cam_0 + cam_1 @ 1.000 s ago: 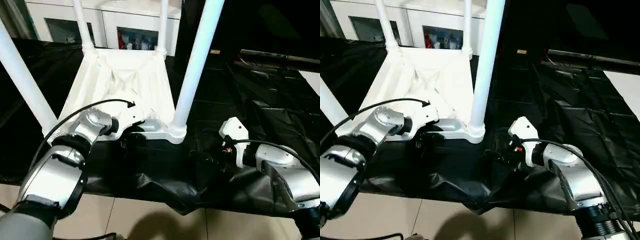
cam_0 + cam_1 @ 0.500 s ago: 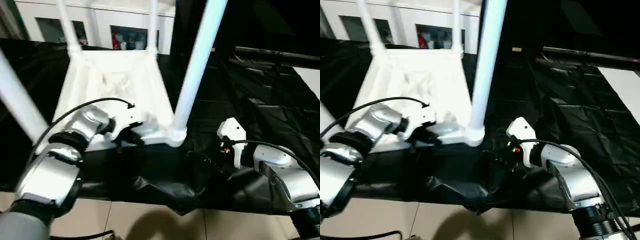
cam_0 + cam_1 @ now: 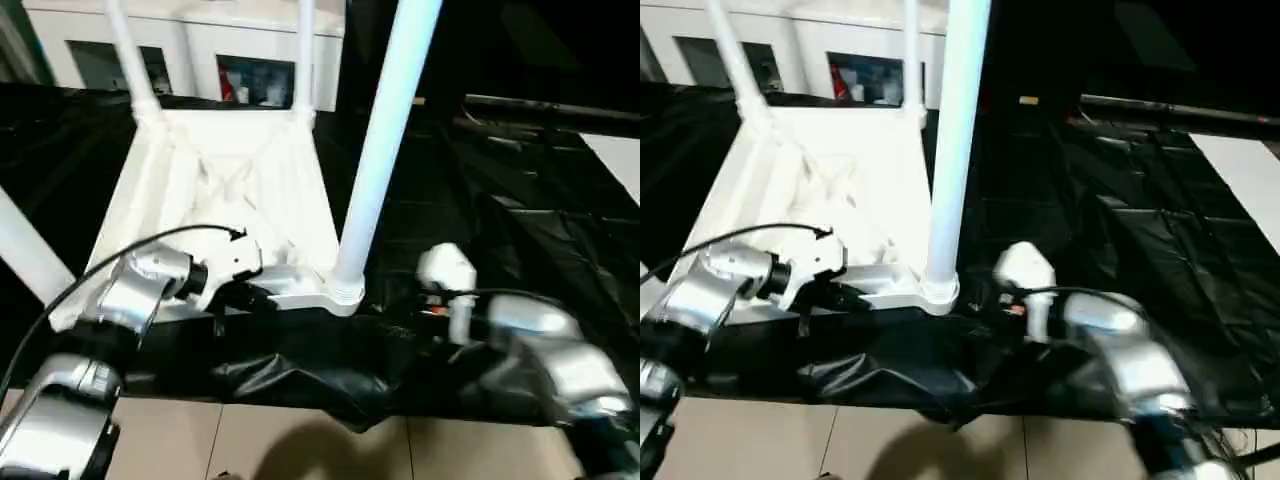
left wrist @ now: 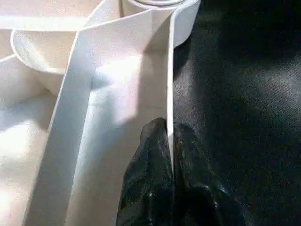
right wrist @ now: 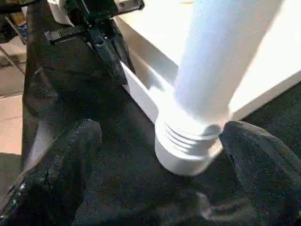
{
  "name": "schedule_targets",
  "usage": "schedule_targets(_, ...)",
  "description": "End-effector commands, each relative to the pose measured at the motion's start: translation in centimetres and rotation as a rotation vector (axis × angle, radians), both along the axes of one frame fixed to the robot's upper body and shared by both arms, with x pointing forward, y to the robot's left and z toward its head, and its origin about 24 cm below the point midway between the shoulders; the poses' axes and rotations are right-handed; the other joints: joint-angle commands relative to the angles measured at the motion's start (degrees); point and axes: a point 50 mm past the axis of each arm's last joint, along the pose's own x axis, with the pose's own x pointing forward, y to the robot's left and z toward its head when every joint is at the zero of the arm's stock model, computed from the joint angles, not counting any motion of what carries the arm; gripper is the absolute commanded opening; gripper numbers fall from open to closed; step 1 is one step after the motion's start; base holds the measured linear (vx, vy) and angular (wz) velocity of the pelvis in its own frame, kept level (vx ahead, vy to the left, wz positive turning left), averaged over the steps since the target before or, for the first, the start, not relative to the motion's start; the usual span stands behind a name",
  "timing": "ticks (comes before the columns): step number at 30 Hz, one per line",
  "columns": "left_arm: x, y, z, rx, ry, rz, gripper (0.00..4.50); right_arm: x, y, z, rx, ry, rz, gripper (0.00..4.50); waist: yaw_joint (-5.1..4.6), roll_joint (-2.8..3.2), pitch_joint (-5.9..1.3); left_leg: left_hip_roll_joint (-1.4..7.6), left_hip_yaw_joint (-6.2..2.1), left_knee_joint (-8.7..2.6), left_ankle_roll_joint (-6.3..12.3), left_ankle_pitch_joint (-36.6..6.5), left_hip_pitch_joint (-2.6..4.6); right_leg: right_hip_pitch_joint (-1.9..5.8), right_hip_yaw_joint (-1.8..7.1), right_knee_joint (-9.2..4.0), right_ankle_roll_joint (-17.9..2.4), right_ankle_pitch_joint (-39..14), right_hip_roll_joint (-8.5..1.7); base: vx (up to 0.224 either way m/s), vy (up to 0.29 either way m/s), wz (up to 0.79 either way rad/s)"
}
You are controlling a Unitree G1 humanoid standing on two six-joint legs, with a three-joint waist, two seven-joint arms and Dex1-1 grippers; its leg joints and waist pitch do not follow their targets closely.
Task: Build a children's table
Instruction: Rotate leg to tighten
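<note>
On the black-sheeted worktable (image 3: 520, 190), lying upside down: white tabletop (image 3: 230, 190) of the children's table, ribbed underside facing up, four tube legs rising from its round corner sockets. Nearest and thickest-looking: near-right leg (image 3: 385, 140), seated in a ringed corner socket (image 5: 186, 141) at the corner closest to the robot's right side. Farther back, two thinner-looking far legs (image 3: 125, 50), standing before white cabinets (image 3: 200, 50); at the left edge, slanting across, the fourth leg (image 3: 30, 255). At the near rim of the tabletop (image 4: 167, 89), just left of that ringed socket: left gripper (image 4: 170, 134), black fingers (image 4: 150, 165) pressed together on the thin upright wall of the rim, one finger on the inner side, the other on the outer, pinching it. Behind it, silver left forearm (image 3: 130, 290) with a black cable looping over. Right of the socket, low over crumpled black sheet: right gripper (image 5: 160, 141), fingers (image 5: 61, 165) spread wide, one on each side of the socket and the foot of the near-right leg, neither seeming to touch it, though hard to tell with the right arm (image 3: 540, 345) smeared in both head views. Beyond the worktable's near edge, pale tiled floor (image 3: 300, 440).
</note>
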Motion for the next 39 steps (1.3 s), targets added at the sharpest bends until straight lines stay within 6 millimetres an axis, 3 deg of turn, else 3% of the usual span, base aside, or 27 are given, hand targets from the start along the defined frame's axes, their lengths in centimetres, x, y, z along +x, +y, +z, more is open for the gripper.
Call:
schedule_targets(1, -1.0, 0.0, -1.2, -0.028, 0.069, 0.011, 0.01, 0.7, -0.1, 0.1, -0.028, -0.027, -0.015, 4.5, 0.15, -0.22, -3.47, 1.67, -0.22, -3.66, 2.59, -6.13, -0.03, 2.74, 3.05, -3.99, -13.69, -2.84, -4.66, 0.0, 0.0, 0.0)
schedule_targets(5, -1.7, -0.1, -1.0, -0.029, 0.08, 0.005, 0.01, 1.9, 0.5, -0.3, -0.022, -0.028, -0.045, 4.5, 0.09, -0.34, -3.55, 1.57, -0.07, -3.54, 3.31, -4.59, -0.02, 2.74, 3.08, -3.77, -14.01, -0.09, -4.53, 0.0, 0.0, 0.0)
schedule_targets(8, -1.9, -0.1, -1.0, -0.029, 0.082, 0.003, 0.01, 2.1, 0.6, -0.3, -0.019, -0.032, -0.047, 4.5, -0.03, -0.19, -3.56, 1.58, -0.09, -3.51, 3.68, -4.22, -0.05, 2.76, 3.08, -3.62, -14.15, 0.62, -4.51, 0.0, 0.0, 0.0)
schedule_targets(13, -2.4, -0.3, -0.8, -0.025, 0.094, -0.015, 0.01, 2.5, 1.0, -0.5, 0.006, -0.026, -0.03, 4.5, -0.12, -0.5, -3.53, 1.52, -0.03, -3.53, 4.0, -4.29, -0.08, 2.75, 3.01, -3.69, -14.19, 0.39, -4.47, 0.0, 0.0, 0.0)
schedule_targets(21, -2.4, -0.2, -0.4, -0.012, 0.081, -0.01, 0.0, 2.8, 1.3, -0.8, 0.029, -0.009, 0.011, 3.74, -0.06, -0.26, -3.56, 1.53, -0.08, -3.5, 4.17, -4.1, -0.06, 2.76, 3.01, -3.6, -14.44, 1.14, -4.5, 0.0, 0.0, 0.0)
schedule_targets(31, -2.3, -0.3, -0.3, -0.002, 0.078, -0.01, 0.0, 3.2, 1.8, -1.0, 0.041, -0.002, 0.056, 2.86, -0.22, -0.51, -3.61, 1.49, -0.09, -3.48, 4.33, -4.21, -0.15, 2.89, 2.98, -3.56, -14.85, 1.5, -4.5, 0.0, 0.0, 0.0)
schedule_targets(39, -2.4, -0.2, -0.3, 0.005, 0.085, -0.013, 0.0, 3.3, 1.8, -1.4, 0.044, 0.011, 0.073, 2.59, -0.31, -0.34, -3.63, 1.57, -0.1, -3.51, 4.23, -4.71, 0.0, 2.72, 2.94, -3.58, -15.12, 0.95, -4.5, 0.0, 0.0, 0.0)
